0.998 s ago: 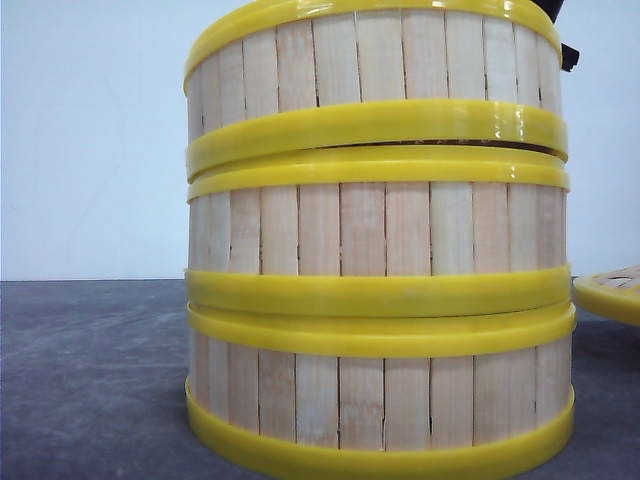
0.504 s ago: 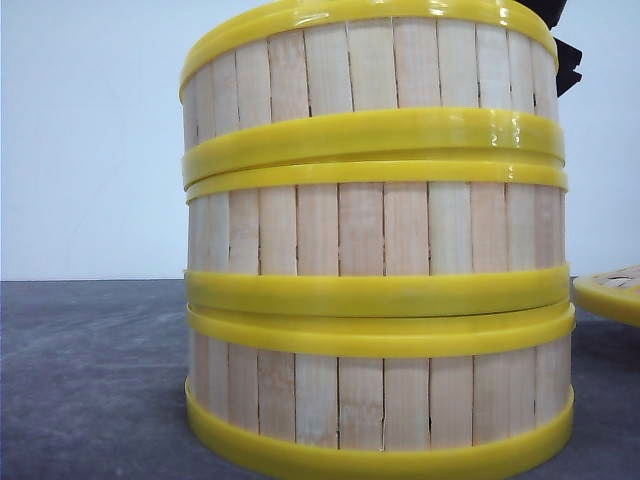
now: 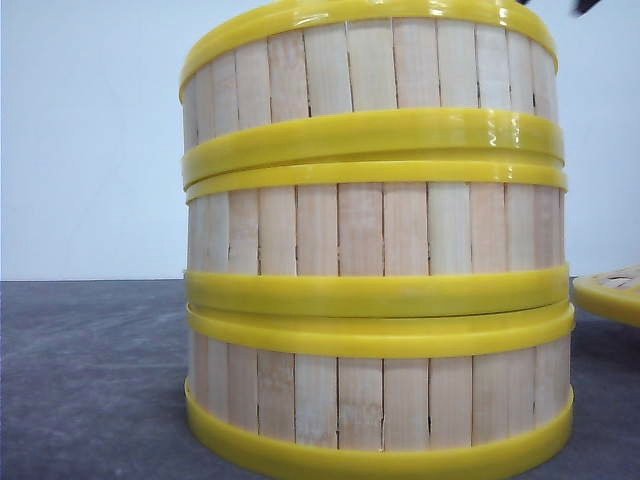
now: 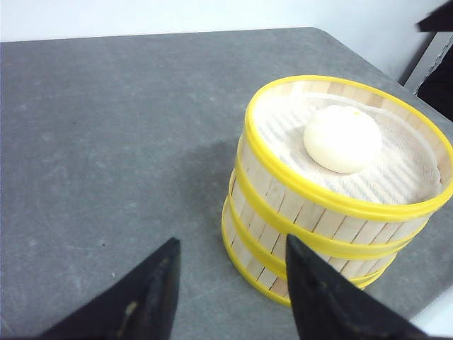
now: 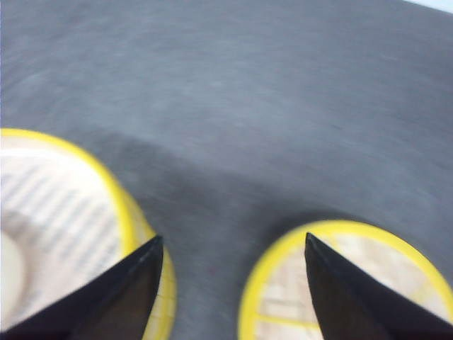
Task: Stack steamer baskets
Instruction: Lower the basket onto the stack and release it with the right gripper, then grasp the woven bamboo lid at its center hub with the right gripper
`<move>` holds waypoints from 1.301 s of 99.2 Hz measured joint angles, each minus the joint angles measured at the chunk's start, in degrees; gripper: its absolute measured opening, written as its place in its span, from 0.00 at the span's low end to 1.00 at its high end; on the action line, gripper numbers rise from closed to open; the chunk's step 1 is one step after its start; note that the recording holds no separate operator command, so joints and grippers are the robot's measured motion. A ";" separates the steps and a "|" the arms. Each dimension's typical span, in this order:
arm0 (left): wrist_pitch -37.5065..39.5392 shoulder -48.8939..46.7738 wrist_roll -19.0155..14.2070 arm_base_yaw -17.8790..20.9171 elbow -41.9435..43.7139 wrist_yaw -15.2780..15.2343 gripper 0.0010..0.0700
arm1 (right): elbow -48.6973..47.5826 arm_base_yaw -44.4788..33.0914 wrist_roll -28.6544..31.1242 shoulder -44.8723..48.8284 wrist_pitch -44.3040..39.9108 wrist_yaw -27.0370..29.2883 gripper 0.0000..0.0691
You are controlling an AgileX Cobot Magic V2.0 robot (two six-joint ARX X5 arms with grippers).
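Three steamer baskets sit stacked rim on rim, so both tools hang released and empty — left tool beside the stack, right tool above the tabletop between it and a flat yellow-rimmed piece, probably the lid.

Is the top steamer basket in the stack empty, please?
No, the left wrist view shows a pale round bun lying on the white liner inside the top steamer basket of the stack.

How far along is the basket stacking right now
Done: three steamer baskets stand stacked on the table, a white bun in the top one. In hand: nothing; the left end effector and right end effector are open and empty. Left: one yellow-rimmed round piece lies beside the stack.
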 joint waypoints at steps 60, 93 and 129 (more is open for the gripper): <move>0.50 0.00 0.17 0.00 0.00 0.00 0.38 | -6.38 -19.56 1.25 3.26 -8.39 -4.33 0.56; 0.26 0.00 1.25 0.00 0.00 0.00 0.38 | -19.04 -24.48 1.73 10.32 1.55 -6.19 0.41; -0.46 0.00 1.27 0.00 0.00 0.00 0.38 | -19.89 -24.70 2.10 15.47 6.21 -6.29 0.37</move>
